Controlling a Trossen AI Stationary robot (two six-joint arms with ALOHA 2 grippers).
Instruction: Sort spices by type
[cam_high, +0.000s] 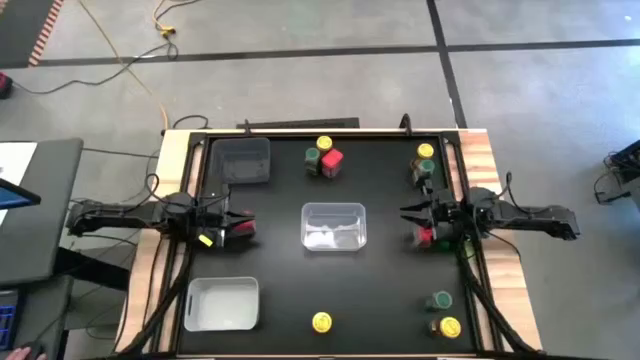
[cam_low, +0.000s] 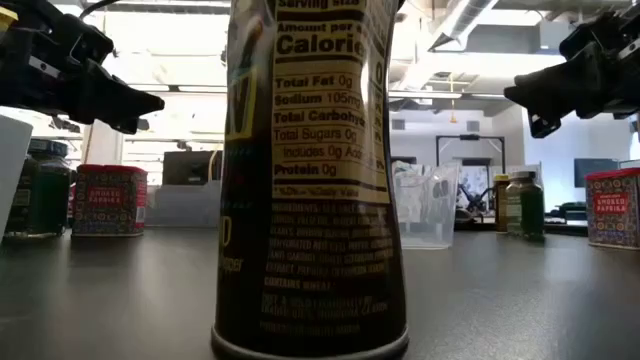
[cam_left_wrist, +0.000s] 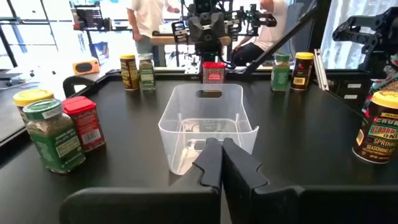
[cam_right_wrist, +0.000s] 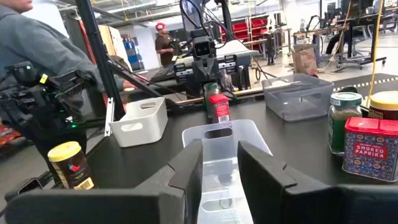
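Every spice jar I can see stands upright on the black surface (cam_high: 380, 290), long axis vertical, lid up.

At the far edge, a yellow-lidded jar (cam_high: 324, 145), a green-lidded jar (cam_high: 312, 160) and a red-topped tin (cam_high: 332, 160) crowd together, just beside the grey bin (cam_high: 243, 160). Toward the far right corner, a second yellow-lidded jar (cam_high: 426, 152) and a second green-lidded jar (cam_high: 422, 168) stand side by side. Near the front edge a lone yellow-lidded jar (cam_high: 321, 322) stands between the white bin (cam_high: 222, 303) and a front-right pair: one green-lidded (cam_high: 440, 299), one yellow-lidded (cam_high: 449, 327). The clear bin (cam_high: 333, 226) sits in the middle of the surface.

The left pincer (cam_high: 240, 226) hovers at the left side, pointing at the clear bin, its fingers (cam_left_wrist: 214, 163) pressed together with nothing between them; another red-topped tin (cam_high: 243, 232) stands right by it. The right pincer (cam_high: 410, 213) hovers at the right side, facing the clear bin from the opposite end, its fingers (cam_right_wrist: 186, 168) parted a little and empty, with a red-topped tin (cam_high: 424, 236) close beside it.
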